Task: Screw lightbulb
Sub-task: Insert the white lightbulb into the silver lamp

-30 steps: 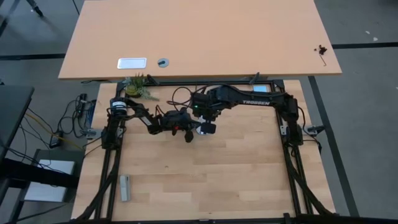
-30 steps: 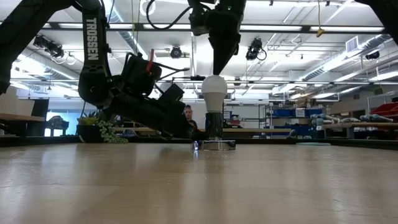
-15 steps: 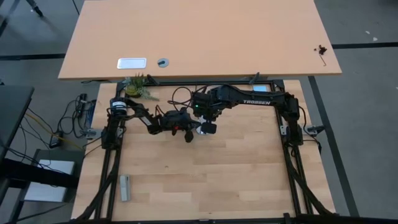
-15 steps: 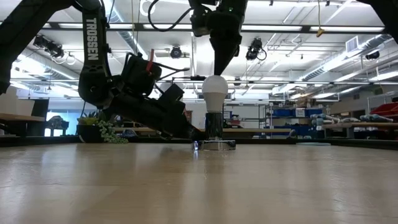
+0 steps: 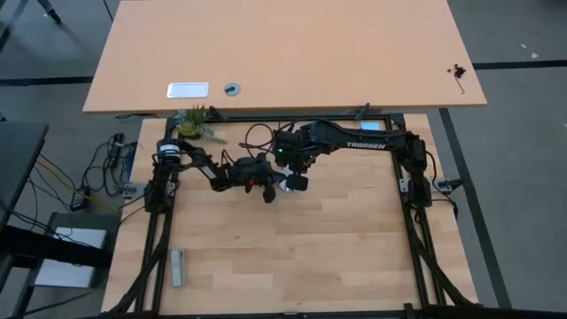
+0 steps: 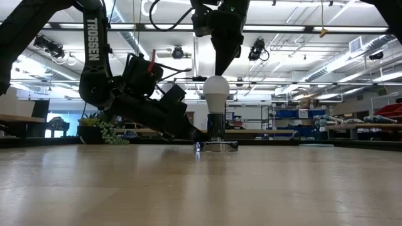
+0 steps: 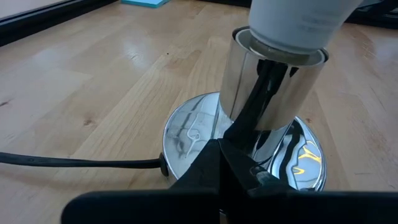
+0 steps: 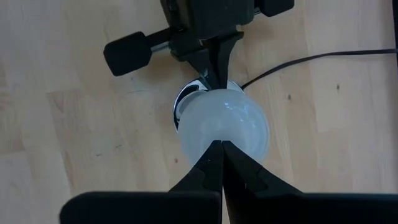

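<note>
The frosted-white lightbulb stands upright with its base in the shiny silver socket, which rests by its round base plate on the wooden table, toward the far side. A thin black cord leaves the plate. My left gripper is shut and comes in low from the table's left, its tips on the base plate. My right gripper is shut and points straight down at the bulb's top; the right wrist view looks down on the bulb. My left gripper's shut fingertips rest on the socket's round base plate, on its left side by the foot of the silver tube. They come slanting down from the table's left. The socket stands upright on the table. My right gripper's shut fingertips stand at the bulb's very top, pointing down from above. I cannot tell whether they touch it.
A small grey block lies near the table's near left corner. A small green plant stands at the far left edge. A second, larger tabletop lies beyond the far edge. The near half of the table is bare wood.
</note>
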`<state>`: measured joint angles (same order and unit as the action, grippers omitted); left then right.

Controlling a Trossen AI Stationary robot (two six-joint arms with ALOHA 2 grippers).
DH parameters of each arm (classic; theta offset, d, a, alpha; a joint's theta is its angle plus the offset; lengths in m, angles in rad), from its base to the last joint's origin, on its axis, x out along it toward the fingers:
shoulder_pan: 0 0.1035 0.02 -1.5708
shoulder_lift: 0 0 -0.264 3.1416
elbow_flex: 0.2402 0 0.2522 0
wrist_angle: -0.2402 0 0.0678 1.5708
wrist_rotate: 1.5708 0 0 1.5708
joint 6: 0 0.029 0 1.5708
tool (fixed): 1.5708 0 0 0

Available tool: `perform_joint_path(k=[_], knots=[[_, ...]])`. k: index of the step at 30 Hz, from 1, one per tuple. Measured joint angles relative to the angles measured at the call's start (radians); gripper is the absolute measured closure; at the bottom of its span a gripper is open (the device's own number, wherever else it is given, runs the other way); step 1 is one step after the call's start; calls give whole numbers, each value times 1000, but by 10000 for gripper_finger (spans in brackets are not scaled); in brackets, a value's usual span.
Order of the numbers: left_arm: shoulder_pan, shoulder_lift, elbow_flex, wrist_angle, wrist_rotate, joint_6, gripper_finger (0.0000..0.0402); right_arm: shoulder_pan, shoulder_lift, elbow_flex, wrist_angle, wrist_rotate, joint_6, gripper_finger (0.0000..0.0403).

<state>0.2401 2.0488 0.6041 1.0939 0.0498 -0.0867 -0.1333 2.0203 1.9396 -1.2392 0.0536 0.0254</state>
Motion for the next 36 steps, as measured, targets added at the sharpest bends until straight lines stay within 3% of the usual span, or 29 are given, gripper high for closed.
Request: perform_joint_path(k=[6,20,36], knots=[[0,0,0,0,0,0,401,0,0,1,-1,0,-2,388],[0,0,0,0,1,1,401,0,14,110,-89,14,-14,335],[0,0,0,0,1,2,401,-20,10,115,-57,39,-98,204]])
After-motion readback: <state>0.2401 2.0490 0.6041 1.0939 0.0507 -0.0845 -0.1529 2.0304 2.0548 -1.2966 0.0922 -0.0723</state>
